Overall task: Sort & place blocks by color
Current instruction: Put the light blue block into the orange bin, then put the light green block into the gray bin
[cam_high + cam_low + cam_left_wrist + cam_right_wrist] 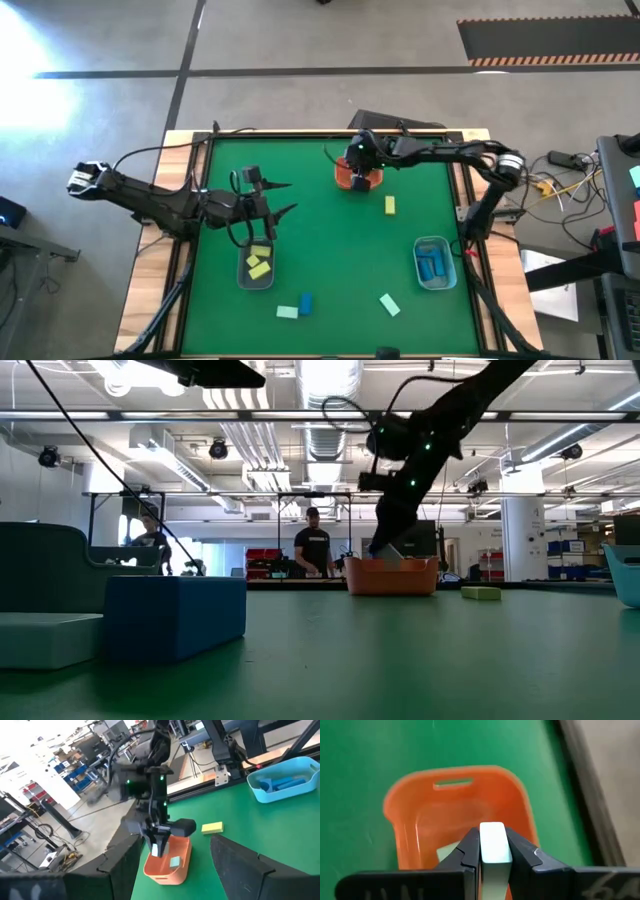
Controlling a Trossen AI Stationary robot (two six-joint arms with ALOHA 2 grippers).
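Observation:
My right gripper hangs over the orange tray near the table's far edge, shut on a pale mint block. A second mint block lies flat on the tray's floor. My left gripper hovers open at the table's left, just beyond the clear bin that holds three yellow blocks. One yellow block lies flat on the mat right of the tray. Near the front edge lie a mint block, a blue block and another mint block. My right gripper pinches the mint block by its two long sides between both fingers. The fingers come from above, pointing down into the tray. The block is lifted clear, held above the tray's floor, its free end reaching out past the fingertips.
A bluish bin with several blue blocks stands at the table's right front. The wooden table frame borders the green mat. People stand in the room beyond the far edge in the low view. Open mat lies in the table's middle.

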